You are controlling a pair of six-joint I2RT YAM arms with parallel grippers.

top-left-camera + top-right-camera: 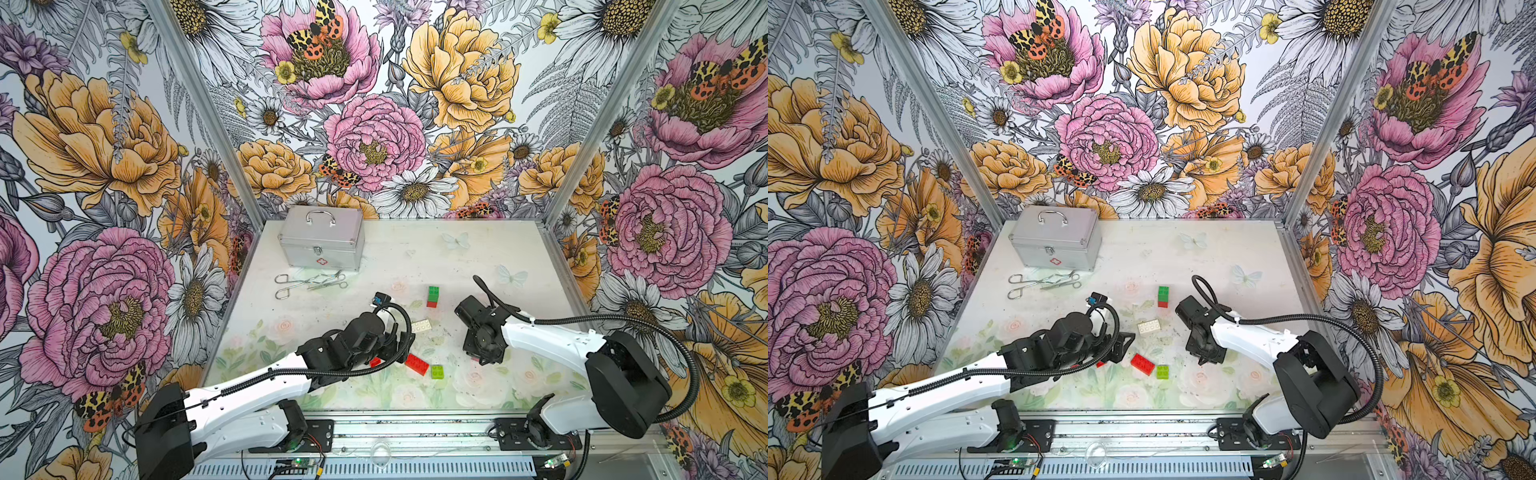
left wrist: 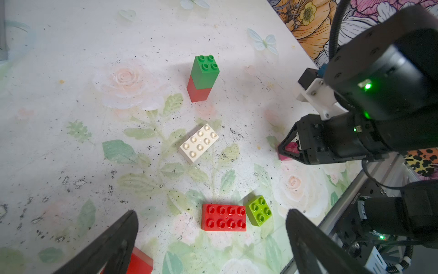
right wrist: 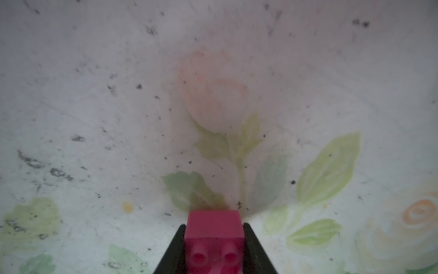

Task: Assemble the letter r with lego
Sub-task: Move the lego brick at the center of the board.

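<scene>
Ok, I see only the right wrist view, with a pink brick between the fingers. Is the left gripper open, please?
Observer: Yes, the left gripper is open and empty, near a long red brick.
Operator: Is any stack standing already?
Observer: One: a dark green brick on a red base brick, upright.
Operator: What lies near that long brick?
Observer: A lime brick beside it, and a white brick farther off.

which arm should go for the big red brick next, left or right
Left. The left end effector is open and hovers right beside the big red brick. The right end effector is shut on a pink brick and sits farther away.
</scene>
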